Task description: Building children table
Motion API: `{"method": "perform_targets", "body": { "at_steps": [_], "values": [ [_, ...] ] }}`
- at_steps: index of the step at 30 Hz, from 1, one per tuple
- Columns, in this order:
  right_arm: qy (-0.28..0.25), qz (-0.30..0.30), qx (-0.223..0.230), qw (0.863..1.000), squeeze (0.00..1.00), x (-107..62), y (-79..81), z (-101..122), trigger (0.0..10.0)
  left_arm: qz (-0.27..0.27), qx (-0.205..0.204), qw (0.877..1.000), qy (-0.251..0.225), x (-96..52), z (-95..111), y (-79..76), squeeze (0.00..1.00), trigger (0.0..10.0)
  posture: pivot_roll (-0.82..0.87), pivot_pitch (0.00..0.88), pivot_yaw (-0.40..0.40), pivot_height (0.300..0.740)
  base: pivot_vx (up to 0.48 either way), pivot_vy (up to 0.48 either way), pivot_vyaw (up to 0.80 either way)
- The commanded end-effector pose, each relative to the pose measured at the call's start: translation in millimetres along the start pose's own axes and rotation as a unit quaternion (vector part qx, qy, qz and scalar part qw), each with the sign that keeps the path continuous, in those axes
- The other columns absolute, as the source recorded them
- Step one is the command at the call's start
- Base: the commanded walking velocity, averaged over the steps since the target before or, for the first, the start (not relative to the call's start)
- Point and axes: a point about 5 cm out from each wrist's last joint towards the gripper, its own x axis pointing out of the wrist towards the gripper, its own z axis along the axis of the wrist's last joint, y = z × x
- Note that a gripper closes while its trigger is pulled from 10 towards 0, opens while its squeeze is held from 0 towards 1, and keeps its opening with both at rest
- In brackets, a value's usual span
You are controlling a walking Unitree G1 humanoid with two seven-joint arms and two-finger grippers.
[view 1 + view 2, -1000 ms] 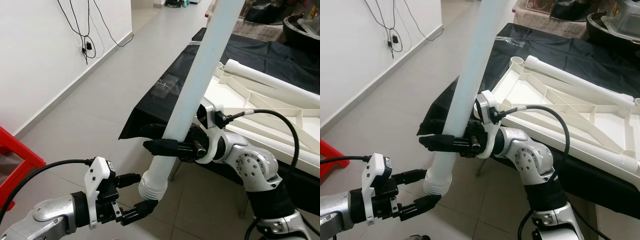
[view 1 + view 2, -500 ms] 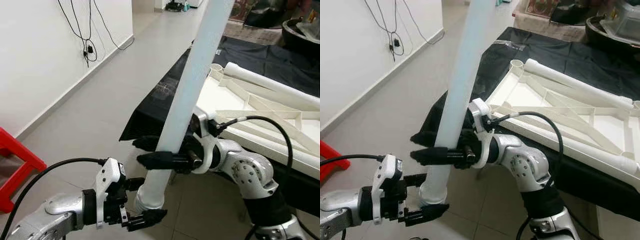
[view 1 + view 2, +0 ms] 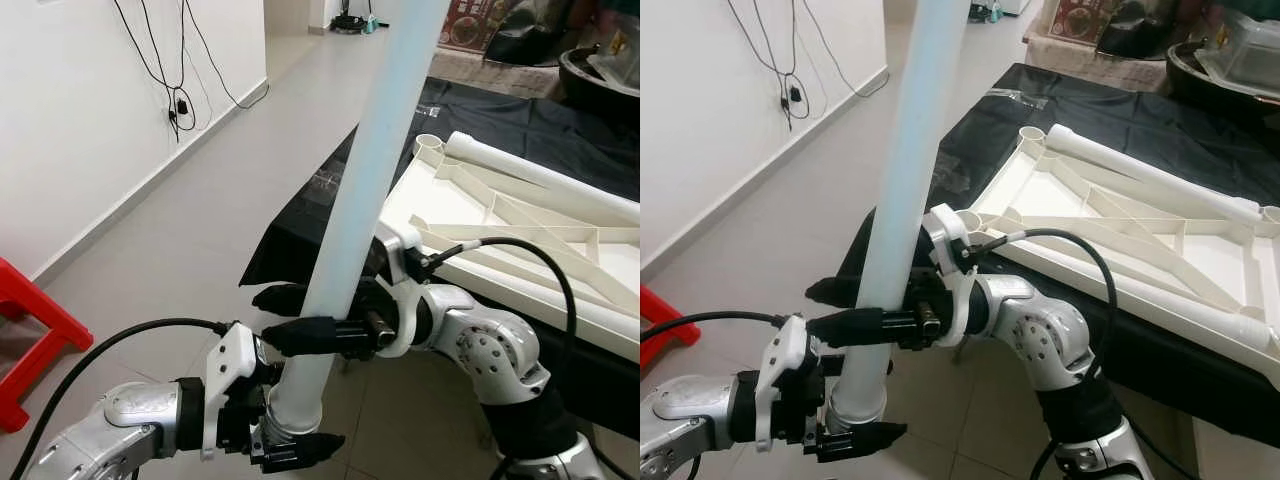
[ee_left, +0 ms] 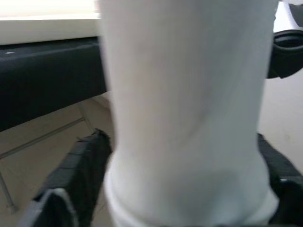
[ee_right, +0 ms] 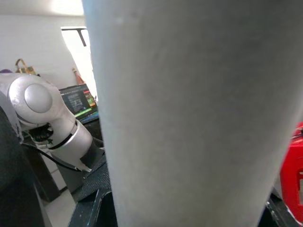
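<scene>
A long white table leg stands almost upright in front of me, leaning slightly right at the top. My right gripper is shut on it at mid-length, one black finger in front and one behind. My left gripper is shut on the leg's ribbed lower end. In the left wrist view the leg sits between the black fingers. The white tabletop lies upside down on a black-covered table, with another leg lying along its far side.
The black cloth hangs over the table's near corner, just behind the held leg. A red stool stands at the left by the white wall, where cables hang. Open tiled floor lies to the left.
The leg has swung more upright and come closer. My left gripper has moved right with the leg's lower end; the right gripper has shifted left, keeping its hold.
</scene>
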Motion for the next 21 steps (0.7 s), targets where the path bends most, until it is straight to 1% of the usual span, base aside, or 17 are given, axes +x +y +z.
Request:
{"method": "perform_targets", "body": {
  "at_steps": [1, 9, 11, 12, 14, 15, 16, 17, 18, 19, 21],
  "values": [
    [-0.001, 0.025, 0.012, 1.0, 0.0, 5.3, 4.7, -5.0, 10.0, 0.027, 0.009, 0.999, 0.018, -4.2, -4.1, 8.1, 0.0, 0.0, 0.08, 0.12, -0.06, 0.74, 0.0, 0.0, 0.0],
    [0.003, 0.024, 0.012, 1.0, 0.0, 6.3, 4.7, -7.6, 10.0, 0.034, 0.017, 0.999, 0.012, -5.3, -3.9, 10.1, 0.0, 0.0, 0.08, 0.123, -0.061, 0.74, 0.0, 0.0, 0.0],
    [0.004, 0.021, 0.01, 1.0, 0.0, 6.2, 4.2, -7.5, 10.0, 0.042, 0.023, 0.999, 0.012, -5.7, -4.1, 11.9, 0.0, 0.0, 0.08, 0.124, -0.059, 0.74, 0.0, 0.0, 0.0],
    [0.007, 0.008, 0.002, 1.0, 0.0, 5.3, 1.6, -6.8, 10.0, 0.061, 0.034, 0.997, 0.011, -6.0, -4.5, 16.0, 0.0, 0.0, 0.08, 0.123, -0.06, 0.74, 0.0, 0.0, 0.0],
    [0.009, 0.0, -0.003, 1.0, 0.0, 4.7, 0.0, -6.6, 10.0, 0.07, 0.041, 0.997, 0.01, -5.9, -4.8, 17.9, 0.0, 0.0, 0.08, 0.123, -0.06, 0.74, 0.0, 0.0, 0.0],
    [0.01, -0.01, -0.007, 1.0, 0.0, 3.7, -2.6, -6.1, 10.0, 0.082, 0.047, 0.996, 0.01, -5.7, -5.0, 20.3, 0.0, 10.0, 0.08, 0.123, -0.06, 0.74, 0.0, 0.0, 0.0],
    [0.011, -0.033, -0.016, 0.999, 0.42, 1.9, -7.3, -4.7, 10.0, 0.103, 0.055, 0.993, 0.007, -5.9, -4.5, 24.9, 0.0, 10.0, 0.08, 0.125, -0.06, 0.74, 0.0, 0.0, 0.0],
    [0.011, -0.047, -0.021, 0.999, 0.42, 0.7, -10.3, -3.9, 10.0, 0.116, 0.06, 0.991, 0.005, -6.2, -4.2, 27.7, 0.0, 10.0, 0.08, 0.125, -0.06, 0.74, 0.0, 0.0, 0.0],
    [0.011, -0.047, -0.021, 0.999, 0.42, 0.7, -10.3, -3.9, 10.0, 0.116, 0.06, 0.991, 0.005, -6.2, -4.2, 27.7, 0.0, 10.0, 0.08, 0.125, -0.06, 0.74, 0.0, 0.0, 0.0],
    [0.009, -0.057, -0.022, 0.998, 1.0, -0.4, -13.0, -2.6, 10.0, 0.127, 0.062, 0.99, 0.001, -6.7, -3.4, 30.4, 0.0, 10.0, 0.08, 0.125, -0.061, 0.74, 0.0, 0.0, 0.0],
    [0.01, -0.06, -0.022, 0.998, 1.0, -1.4, -14.0, -2.0, 10.0, 0.134, 0.067, 0.989, 0.0, -7.2, -2.7, 32.1, 0.0, 10.0, 0.08, 0.125, -0.061, 0.74, 0.0, 0.0, 0.0]
  ]
}}
